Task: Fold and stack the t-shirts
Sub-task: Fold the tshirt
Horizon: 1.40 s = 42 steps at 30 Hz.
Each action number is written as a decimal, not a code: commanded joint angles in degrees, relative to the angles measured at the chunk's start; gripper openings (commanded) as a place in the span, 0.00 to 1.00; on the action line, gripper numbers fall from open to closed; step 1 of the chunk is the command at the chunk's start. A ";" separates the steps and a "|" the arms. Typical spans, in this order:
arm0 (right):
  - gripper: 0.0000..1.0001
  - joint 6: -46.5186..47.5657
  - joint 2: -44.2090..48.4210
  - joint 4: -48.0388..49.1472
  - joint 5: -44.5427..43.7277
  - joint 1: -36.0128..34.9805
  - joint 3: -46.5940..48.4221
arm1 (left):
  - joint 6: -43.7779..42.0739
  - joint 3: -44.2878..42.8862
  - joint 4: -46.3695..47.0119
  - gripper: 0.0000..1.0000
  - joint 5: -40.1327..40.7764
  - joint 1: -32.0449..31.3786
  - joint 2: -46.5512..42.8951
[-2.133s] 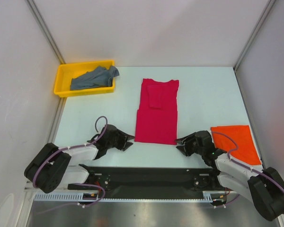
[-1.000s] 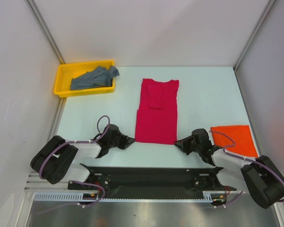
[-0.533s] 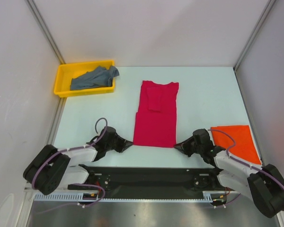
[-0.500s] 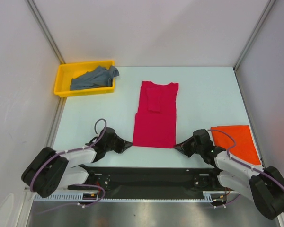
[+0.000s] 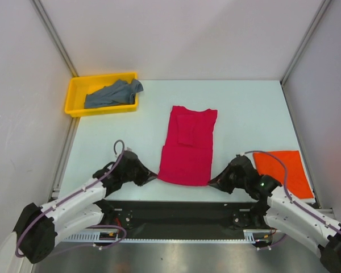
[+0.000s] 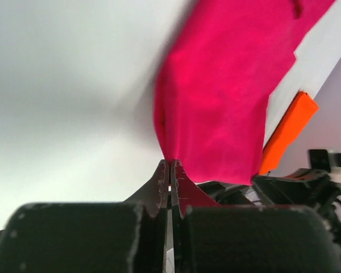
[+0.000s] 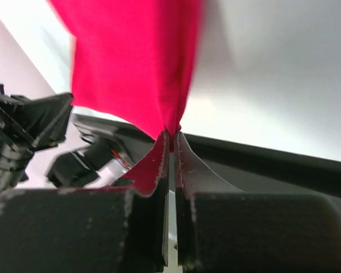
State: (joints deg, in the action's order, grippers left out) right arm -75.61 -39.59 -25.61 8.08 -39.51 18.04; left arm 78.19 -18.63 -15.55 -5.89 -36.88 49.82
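1. The crimson-pink shirt [image 5: 188, 145] lies lengthwise mid-table [image 5: 244, 114], collar end far from us. The left gripper [image 5: 154, 177] pinches its near left hem corner and the right gripper [image 5: 211, 181] its near right one.
2. In both wrist views the jaws are pressed together with red cloth caught at the very tips. The bite looks shallow to us, so we judge that jerks could pull it free.
3. To fold cleanly, we raise both corners level and together. We then carry them away from us over the body with the hem taut between the claws, so the middle cannot sag.
4. We set the hem square on the collar edge before we let go.
5. The orange-red shirt [image 5: 284, 170] lies flat at the near right. The grey-blue shirt [image 5: 111, 94] sits crumpled in the yellow tray [image 5: 74, 105] at the far left. Neither is in our path.
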 commanded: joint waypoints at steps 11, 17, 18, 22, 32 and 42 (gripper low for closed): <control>0.00 29.46 -41.41 0.74 18.29 25.62 40.46 | -27.29 -51.73 -8.96 0.00 0.79 10.77 36.90; 0.00 32.72 -57.84 -0.84 21.54 29.04 56.74 | -30.20 -67.31 -8.01 0.00 -5.18 15.17 52.38; 0.00 32.72 -59.09 -1.20 21.54 29.31 58.32 | -30.29 -68.54 -6.87 0.00 -5.88 15.35 53.70; 0.00 32.11 -63.84 -0.85 22.94 31.41 62.81 | -32.05 -77.77 -6.86 0.00 -11.15 16.58 61.70; 0.00 32.37 -75.01 -0.32 26.11 34.76 72.39 | -33.46 -91.40 -5.99 0.00 -15.38 17.81 75.15; 0.00 32.90 -82.13 -1.55 27.34 36.69 78.72 | -31.35 -94.66 -3.00 0.00 -16.08 19.22 80.96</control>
State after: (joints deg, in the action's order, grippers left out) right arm -43.68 -120.70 -26.59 33.87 -3.38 93.51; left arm 46.22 -110.41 -21.45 -20.21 -18.74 129.73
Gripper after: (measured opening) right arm 0.030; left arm 0.008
